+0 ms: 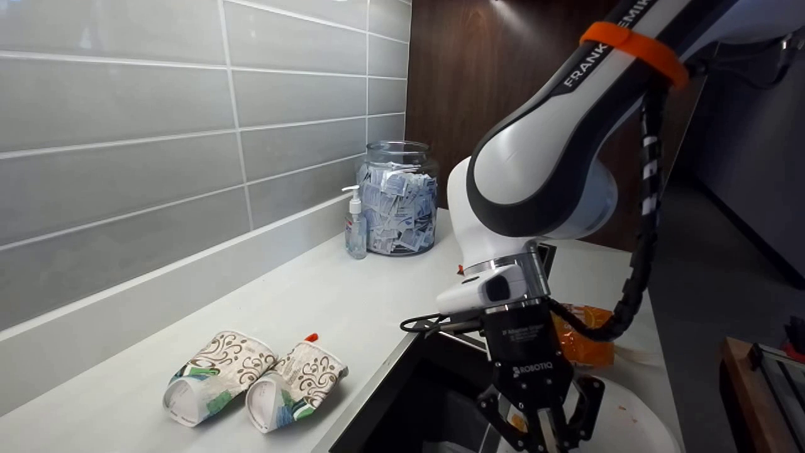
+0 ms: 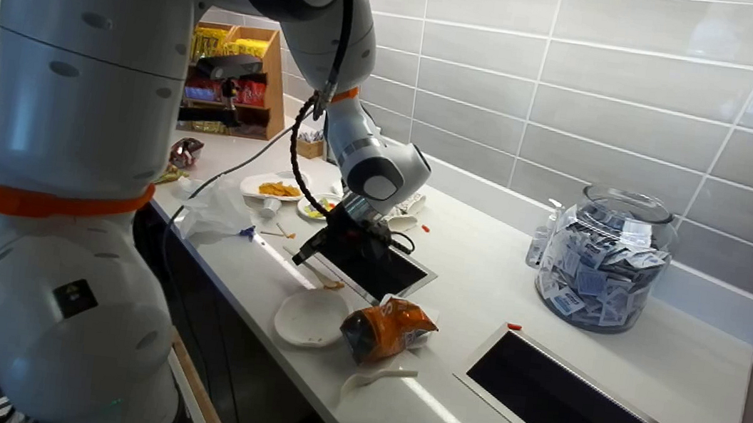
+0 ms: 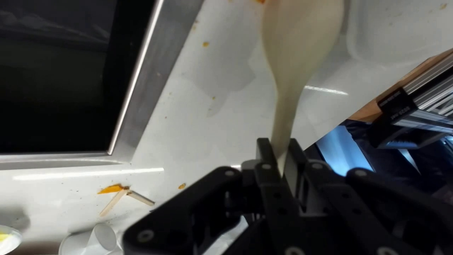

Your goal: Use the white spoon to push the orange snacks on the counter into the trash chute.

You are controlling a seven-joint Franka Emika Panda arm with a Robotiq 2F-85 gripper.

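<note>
- Wrist view: end effector [image 3: 281, 150] clamped on the handle of the white spoon [image 3: 300, 39]; bowl toward the top of the view, over the counter [image 3: 212, 134].
- Trash chute [image 3: 150, 81] left of the spoon here; metal rim apart from the bowl, dark inside.
- Orange snack piece [image 3: 260, 1] cut by the top edge, just beside the bowl; contact not clear. Orange crumbs [image 3: 205, 44] scattered between spoon and rim.
- Lower left: broken wooden stick [image 3: 113, 203] bent in a V, an orange chip [image 3: 111, 189] at the bend. Pale cup [image 3: 102, 237] below.
- In an exterior view: end effector pointing down beside the trash chute. Orange snack bag [image 2: 391, 330] on the counter, just beside the white plate [image 2: 311, 316]; a second pale spoon [image 2: 374, 379] lying near it.
- Same counter: another metal-rimmed opening [image 2: 560, 410], well apart from the end effector.
- In an exterior view: two patterned paper cups [image 1: 220, 374] lying side by side, trash chute between them and the end effector; red bit [image 1: 311, 338] near them.
- Orange snack bag partly hidden behind the arm's cable [image 1: 643, 251]. Glass jar [image 1: 399, 154] of packets [image 1: 402, 207] farther back, pump bottle [image 1: 356, 234] near it.
</note>
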